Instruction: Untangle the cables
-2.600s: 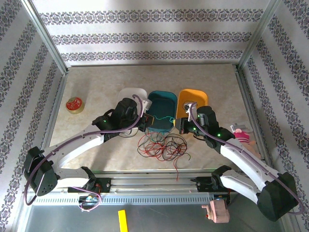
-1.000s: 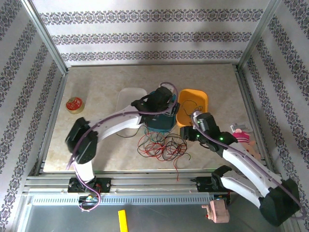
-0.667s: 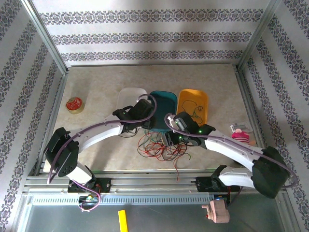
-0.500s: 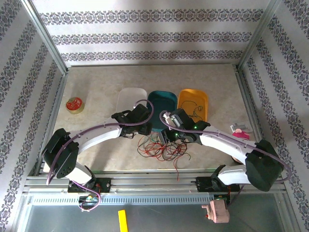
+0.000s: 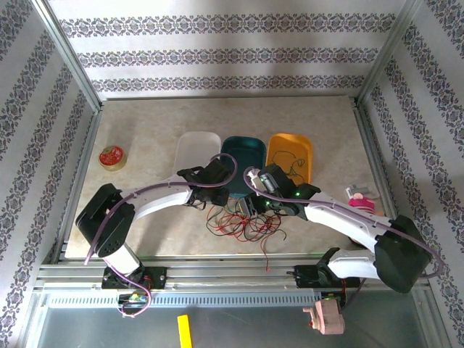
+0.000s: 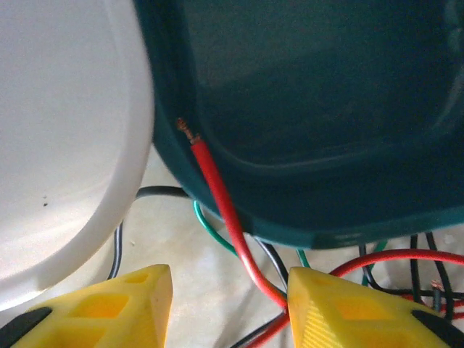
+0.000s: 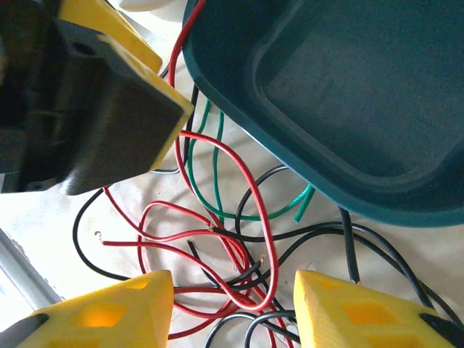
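Near the teal tray (image 7: 348,94), left gripper (image 6: 228,286) and right gripper (image 7: 232,293) hover, jaws spread, over the cables (image 7: 217,230).

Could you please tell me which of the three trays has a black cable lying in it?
The orange tray, rightmost of the three: a thin black cable curls inside it, while the white tray and teal tray show none.

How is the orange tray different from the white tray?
The orange tray is bright orange; the white tray is pale. The orange tray has a thin black wire lying in it; I see no wire in the white tray. Both are rounded trays beside the teal tray.
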Robot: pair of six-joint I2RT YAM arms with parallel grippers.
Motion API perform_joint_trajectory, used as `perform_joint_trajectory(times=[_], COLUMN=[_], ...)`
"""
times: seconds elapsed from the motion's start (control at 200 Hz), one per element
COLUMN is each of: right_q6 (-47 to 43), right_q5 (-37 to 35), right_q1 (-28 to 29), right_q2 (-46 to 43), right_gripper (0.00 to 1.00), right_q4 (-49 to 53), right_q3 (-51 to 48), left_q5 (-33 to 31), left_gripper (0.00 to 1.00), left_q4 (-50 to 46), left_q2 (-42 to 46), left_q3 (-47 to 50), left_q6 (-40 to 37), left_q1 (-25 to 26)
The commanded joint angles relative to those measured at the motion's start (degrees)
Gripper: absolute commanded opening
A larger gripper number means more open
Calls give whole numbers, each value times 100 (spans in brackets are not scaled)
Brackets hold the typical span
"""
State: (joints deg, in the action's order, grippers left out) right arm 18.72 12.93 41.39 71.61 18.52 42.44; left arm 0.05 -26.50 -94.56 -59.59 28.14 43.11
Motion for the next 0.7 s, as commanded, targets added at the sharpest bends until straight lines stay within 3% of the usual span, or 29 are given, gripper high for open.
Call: perform_joint_trajectory(times=[0.0,0.15,0.695], right_q6=[138,242,382], right_q5=[-52,267,720], right_q1=[-132,-392,-1205], right_q2=[-69,83,1527], right_gripper=[47,46,42], right_q4=[-85,-61,-399], right_q3=[-75,0,564], left_q5=[38,113,-104], left_gripper=[37,30,28], left_q4=[187,407,361], left_q2=[-127,-307,-1494], left_q3=[-167,-231,-1599], left_q6=[-147,-168,-451], left_q1=[-13,-9,-61])
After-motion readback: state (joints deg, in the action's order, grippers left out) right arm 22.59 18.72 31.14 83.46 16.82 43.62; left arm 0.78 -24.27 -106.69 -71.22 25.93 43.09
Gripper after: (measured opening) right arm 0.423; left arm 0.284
